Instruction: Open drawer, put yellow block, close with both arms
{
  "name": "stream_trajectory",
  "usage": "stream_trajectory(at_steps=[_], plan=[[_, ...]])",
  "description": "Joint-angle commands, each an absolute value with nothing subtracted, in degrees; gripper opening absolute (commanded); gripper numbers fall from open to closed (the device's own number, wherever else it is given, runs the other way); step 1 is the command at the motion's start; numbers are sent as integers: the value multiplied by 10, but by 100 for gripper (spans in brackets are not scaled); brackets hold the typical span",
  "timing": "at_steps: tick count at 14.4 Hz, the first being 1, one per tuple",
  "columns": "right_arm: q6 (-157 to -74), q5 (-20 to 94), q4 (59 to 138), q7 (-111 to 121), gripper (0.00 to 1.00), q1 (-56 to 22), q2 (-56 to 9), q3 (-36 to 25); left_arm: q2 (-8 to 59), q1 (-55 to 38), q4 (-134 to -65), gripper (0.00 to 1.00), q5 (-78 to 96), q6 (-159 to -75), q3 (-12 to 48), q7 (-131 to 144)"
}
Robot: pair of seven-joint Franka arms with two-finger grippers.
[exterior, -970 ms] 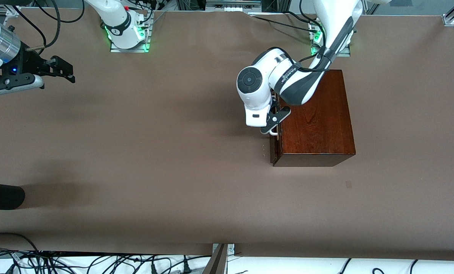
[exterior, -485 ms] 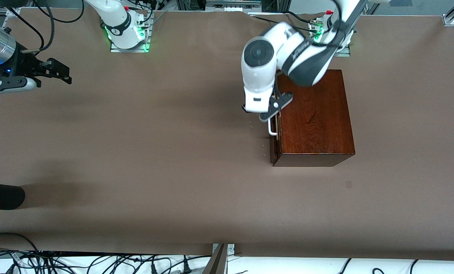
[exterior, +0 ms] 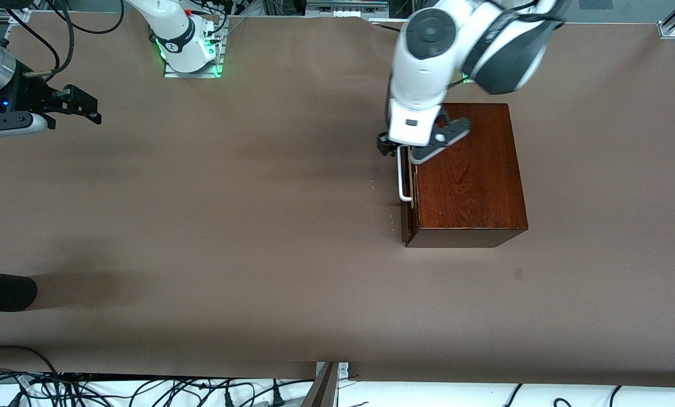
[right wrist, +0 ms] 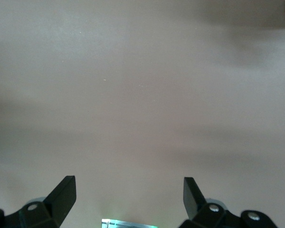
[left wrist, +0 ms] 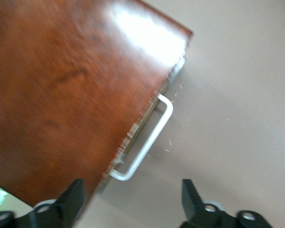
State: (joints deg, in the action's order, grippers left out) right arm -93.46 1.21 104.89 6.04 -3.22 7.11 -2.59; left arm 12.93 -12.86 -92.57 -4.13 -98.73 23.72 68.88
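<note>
The drawer [exterior: 408, 186] sits pushed fully into its glossy mahogany box [exterior: 466, 172], only the dark reddish-brown front and white U-shaped handle [exterior: 402, 175] showing, toward the left arm's end of the worktop [exterior: 258, 226]. Compared with half a second ago, the left gripper [exterior: 397, 146] has risen and drawn back toward its base, now over the handle's end farther from the front camera. Its fingers [left wrist: 71, 197] are spread wide, gripping nothing; the handle lies below and between them, apart from both. The right gripper [exterior: 86, 107] waits over bare worktop at the right arm's end, well apart from the drawer, fingers [right wrist: 64, 192] likewise spread and empty.
</note>
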Motion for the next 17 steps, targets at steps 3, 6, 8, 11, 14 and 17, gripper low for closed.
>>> stream_trajectory(at_steps=[3,6,8,11,14,17], plan=[[-923,9,1018,113,100,-26,64,-18,50,-29,-937,100,-3,-910,236,459],[-921,11,1019,117,100,-26,66,-20,15,0,-939,100,-3,-881,200,337],[-915,12,1017,112,100,-26,70,-20,-3,18,-943,100,-4,-868,173,246],[-914,7,1018,81,100,-26,78,-17,-17,18,-946,100,-4,-863,118,133],[-914,7,1019,80,100,-25,84,-20,-24,18,-947,100,-4,-863,84,50],[-914,-12,1023,79,100,-26,99,-17,-28,17,-950,100,-4,-862,62,21]])
